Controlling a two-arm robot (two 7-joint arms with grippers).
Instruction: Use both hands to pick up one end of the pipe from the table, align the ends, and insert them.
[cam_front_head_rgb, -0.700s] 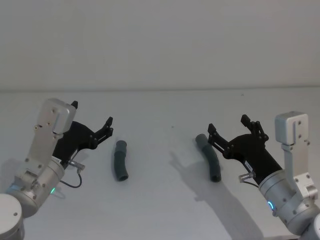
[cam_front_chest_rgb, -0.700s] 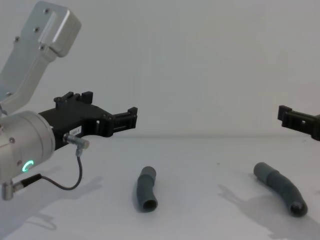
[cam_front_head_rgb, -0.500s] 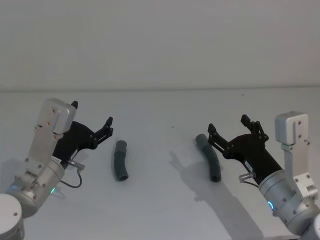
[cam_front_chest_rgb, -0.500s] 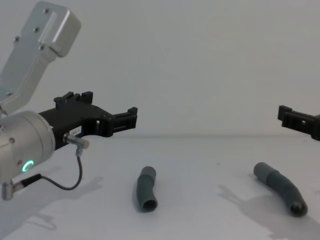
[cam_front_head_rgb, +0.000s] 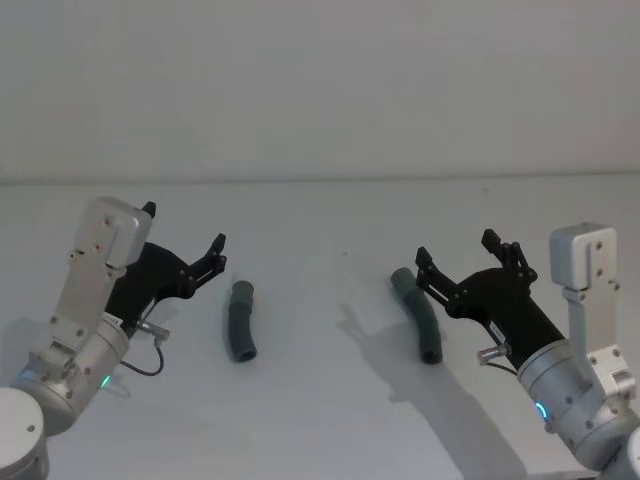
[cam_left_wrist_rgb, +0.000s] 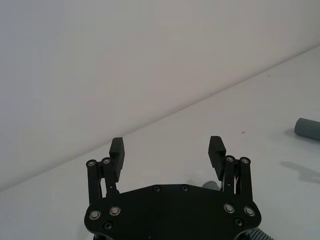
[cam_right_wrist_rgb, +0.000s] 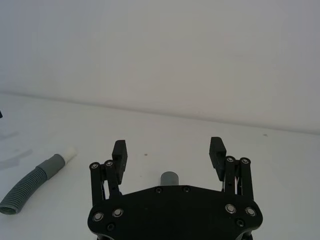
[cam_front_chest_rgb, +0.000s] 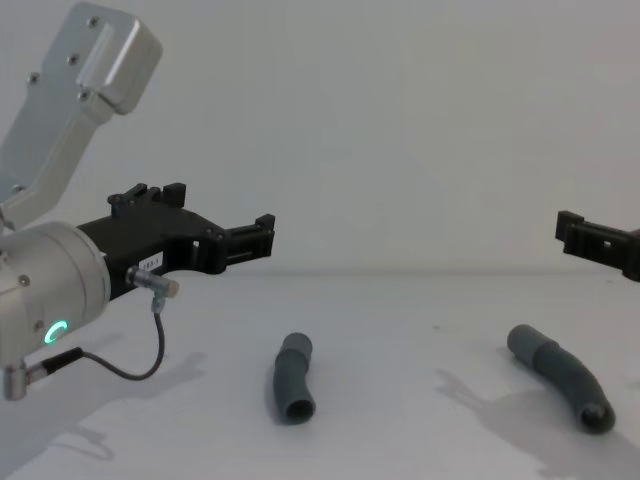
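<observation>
Short pipe (cam_front_head_rgb: 238, 322), curved pipe (cam_front_head_rgb: 420, 315) well apart, left claw (cam_front_head_rgb: 185, 228) released, right claw (cam_front_head_rgb: 456, 247) released

Robotics lab test bench: a plain matt white table (cam_front_head_rgb: 330, 420) runs back to a bare white wall (cam_front_head_rgb: 320, 80) rising straight from the table's far edge. A silver-grey left robot arm (cam_front_head_rgb: 90, 290) and right robot arm (cam_front_head_rgb: 585, 330) reach in over the table's near corners (a green status light (cam_front_head_rgb: 103, 380) and a blue status light (cam_front_head_rgb: 541, 412) glow on them). On the table, between the arms, lie the shorter hose piece (cam_front_head_rgb: 240, 320) and the longer hose piece (cam_front_head_rgb: 418, 312), well apart.
</observation>
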